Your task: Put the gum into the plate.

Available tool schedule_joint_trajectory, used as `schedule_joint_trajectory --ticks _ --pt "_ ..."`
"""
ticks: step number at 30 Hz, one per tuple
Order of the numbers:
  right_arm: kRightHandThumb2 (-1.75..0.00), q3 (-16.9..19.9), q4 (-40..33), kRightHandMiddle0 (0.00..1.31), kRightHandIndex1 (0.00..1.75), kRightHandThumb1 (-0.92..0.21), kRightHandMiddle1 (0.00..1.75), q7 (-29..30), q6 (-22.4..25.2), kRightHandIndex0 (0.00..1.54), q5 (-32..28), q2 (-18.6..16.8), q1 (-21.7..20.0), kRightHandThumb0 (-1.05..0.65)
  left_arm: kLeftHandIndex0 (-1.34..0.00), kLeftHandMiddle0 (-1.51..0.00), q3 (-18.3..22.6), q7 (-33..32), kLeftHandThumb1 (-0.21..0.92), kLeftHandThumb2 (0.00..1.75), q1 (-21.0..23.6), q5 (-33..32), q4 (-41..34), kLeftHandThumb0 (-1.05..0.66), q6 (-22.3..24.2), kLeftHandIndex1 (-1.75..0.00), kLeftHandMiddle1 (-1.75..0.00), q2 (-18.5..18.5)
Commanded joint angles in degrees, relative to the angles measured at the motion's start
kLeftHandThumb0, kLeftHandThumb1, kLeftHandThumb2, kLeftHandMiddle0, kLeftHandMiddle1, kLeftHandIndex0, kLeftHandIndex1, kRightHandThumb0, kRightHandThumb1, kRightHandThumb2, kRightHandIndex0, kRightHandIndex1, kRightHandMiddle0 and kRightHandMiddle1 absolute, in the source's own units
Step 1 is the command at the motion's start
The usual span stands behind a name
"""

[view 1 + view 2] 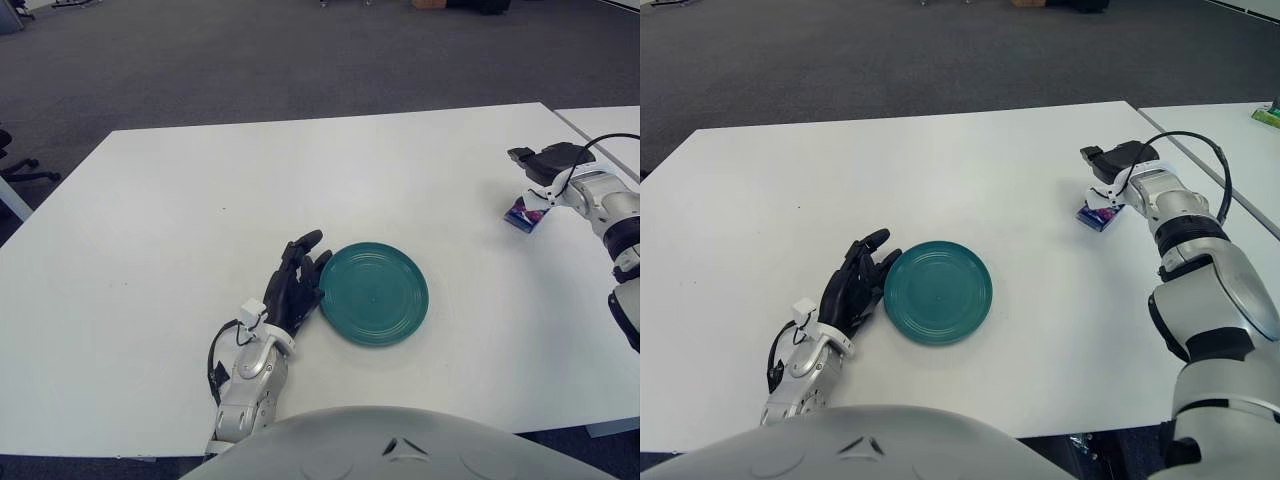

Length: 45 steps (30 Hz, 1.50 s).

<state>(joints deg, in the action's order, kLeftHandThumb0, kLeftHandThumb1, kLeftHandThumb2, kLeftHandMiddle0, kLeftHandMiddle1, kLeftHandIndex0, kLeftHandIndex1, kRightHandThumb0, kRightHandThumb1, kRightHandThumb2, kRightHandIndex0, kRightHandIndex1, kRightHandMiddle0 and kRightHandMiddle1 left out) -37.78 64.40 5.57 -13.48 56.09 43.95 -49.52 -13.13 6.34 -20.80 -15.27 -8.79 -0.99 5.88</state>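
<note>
A round green plate (374, 293) lies on the white table (200, 220), near its front middle. My left hand (296, 283) shows beside the plate's left rim, its black fingers spread and holding nothing. The gum (524, 214), a small blue and purple pack, is on the right part of the table. My right hand (548, 162) is just above and behind the gum, with the pack showing right under it. The hand is not holding the pack. The gum (1098, 215) and right hand (1118, 158) also show in the right eye view.
A second white table (605, 125) butts against the right side, with a narrow seam between them. A black cable (1200, 145) loops over my right forearm. Dark carpet lies beyond the table's far edge.
</note>
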Motion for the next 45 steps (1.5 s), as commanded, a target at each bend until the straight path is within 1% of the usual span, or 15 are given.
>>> schedule_joint_trajectory --ticks 1,6,12,14,18,27,35,39,45 --pt "-0.29 -0.5 -2.6 0.0 0.02 -0.92 0.19 0.4 -1.7 0.29 -0.2 -0.5 2.2 -0.95 0.0 -0.42 -0.5 -0.5 0.92 0.9 -0.5 0.0 -0.7 -0.86 -0.4 -0.78 -0.22 1.8" --pt "-0.28 0.3 -4.7 0.0 0.01 -0.92 0.18 -0.7 -3.5 0.29 -1.3 -0.2 3.9 -0.95 0.0 -0.42 -0.6 -0.6 0.92 0.9 -0.7 0.0 -1.0 -0.86 -0.3 -0.78 -0.21 1.7" --pt "-0.32 1.6 -6.1 0.0 0.01 -0.92 0.21 -2.0 -5.3 0.27 -3.3 0.0 5.8 -1.0 0.0 -0.42 -0.6 -0.7 0.92 0.9 -0.7 0.0 -1.1 -0.86 -0.3 -0.78 -0.21 1.7" --pt "-0.33 1.9 -6.4 0.0 0.0 -0.92 0.24 -2.0 -5.7 0.27 -3.6 0.0 6.5 -1.01 0.0 -0.42 -0.6 -0.7 0.92 0.9 -0.7 0.0 -1.1 -0.86 -0.3 -0.78 -0.21 1.7" --pt "-0.35 1.7 -5.0 0.0 0.0 -0.92 0.25 -0.6 -6.3 0.26 -3.5 -0.1 7.4 -1.03 0.0 -0.42 -0.8 -0.7 0.92 0.9 -1.1 0.1 -1.5 -0.86 -0.3 -0.78 -0.21 1.6" --pt "-0.37 2.1 -5.8 0.0 0.0 -0.92 0.21 -1.4 -8.2 0.23 -3.9 1.2 8.7 -1.04 0.0 -0.42 -1.0 -0.8 0.92 0.9 -1.3 0.1 -1.9 -0.86 -0.1 -0.78 -0.2 1.6" --pt "-0.41 2.3 -6.1 0.0 0.0 -0.92 0.13 -1.7 -9.6 0.2 -4.1 2.6 10.1 -1.05 0.0 -0.42 -0.9 -0.7 0.92 0.9 -1.4 0.0 -2.1 -0.86 0.0 -0.78 -0.2 1.5" --pt "-0.42 2.4 -6.0 0.0 0.01 -0.92 0.14 -1.4 -10.4 0.21 -4.1 3.7 10.9 -1.05 0.0 -0.43 -0.8 -0.7 0.92 0.9 -1.3 -0.1 -2.1 -0.86 0.0 -0.78 -0.2 1.4" --pt "-0.45 2.6 -6.3 0.0 0.03 -0.92 0.19 -1.6 -10.5 0.25 -4.1 4.6 11.5 -1.05 0.0 -0.43 -0.5 -0.6 0.92 0.9 -1.1 -0.2 -1.9 -0.86 0.1 -0.78 -0.19 1.4"
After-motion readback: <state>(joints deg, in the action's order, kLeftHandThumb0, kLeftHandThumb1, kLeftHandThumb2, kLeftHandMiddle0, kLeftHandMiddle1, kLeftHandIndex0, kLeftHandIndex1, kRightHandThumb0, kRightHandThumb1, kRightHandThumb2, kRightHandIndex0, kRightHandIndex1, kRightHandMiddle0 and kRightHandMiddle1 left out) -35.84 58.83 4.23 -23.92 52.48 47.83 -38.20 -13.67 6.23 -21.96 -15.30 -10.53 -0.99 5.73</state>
